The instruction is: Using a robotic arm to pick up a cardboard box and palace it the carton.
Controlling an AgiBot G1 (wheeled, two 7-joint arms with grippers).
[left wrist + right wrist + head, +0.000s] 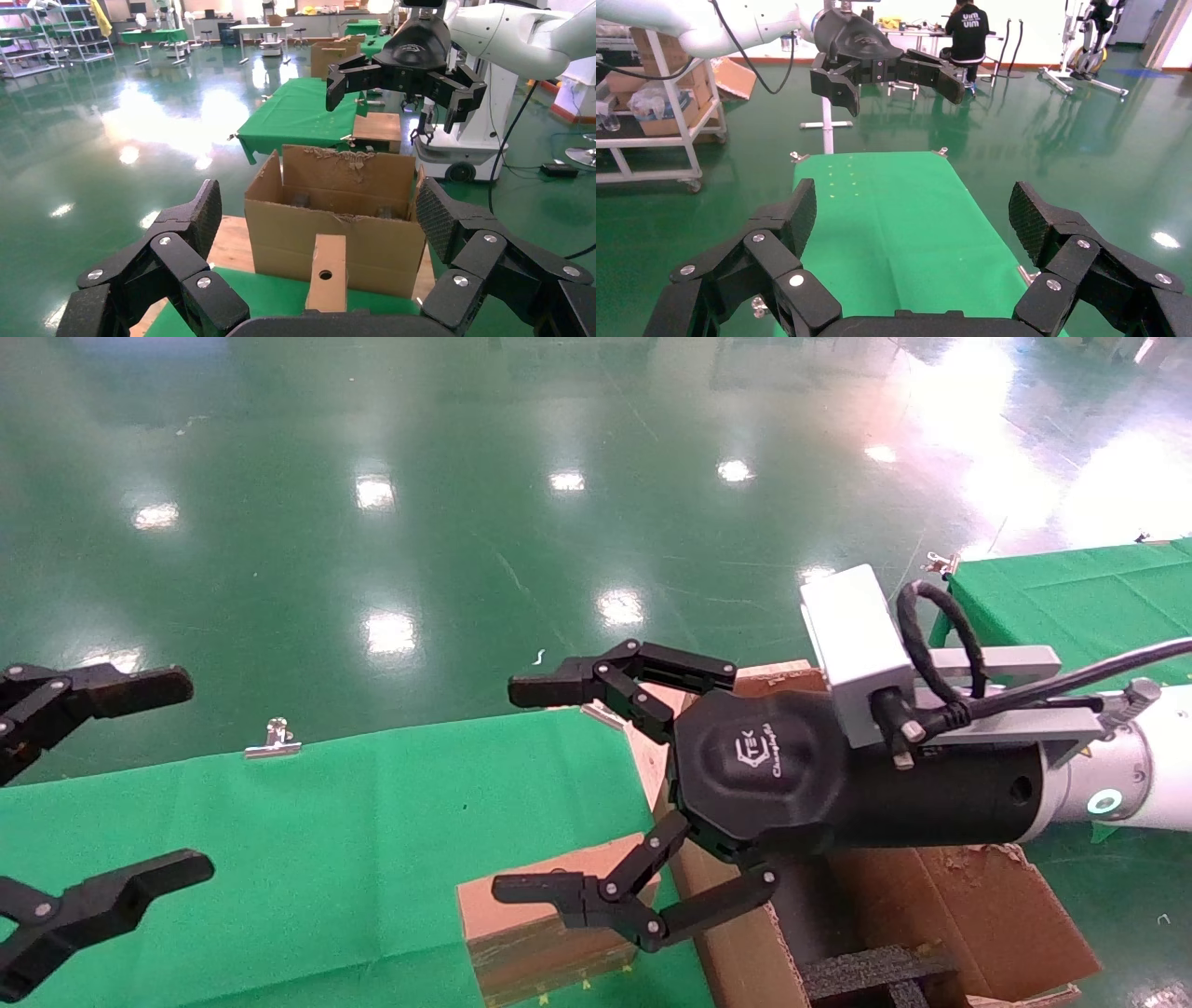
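Note:
The cardboard box (535, 943), small and brown, stands on the green table beside the carton; the left wrist view shows the cardboard box (327, 270) lying flat, with its round hole in the top face. The carton (987, 915) has ragged flaps and black foam (875, 975) inside, and the carton (337, 225) stands just to the right of the box. The white robotic arm (1145, 775) reaches in from the right. Its right gripper (528, 790) hangs open above the box and the carton's near wall, holding nothing. My left gripper (182, 775) is open at the far left, facing the box.
A green cloth covers the table (326, 840), held by a metal clip (273, 740) at its far edge. A second green table (1071, 598) stands at the right. The carton sits on a wooden board (228, 246). A seated person (968, 35) is far off.

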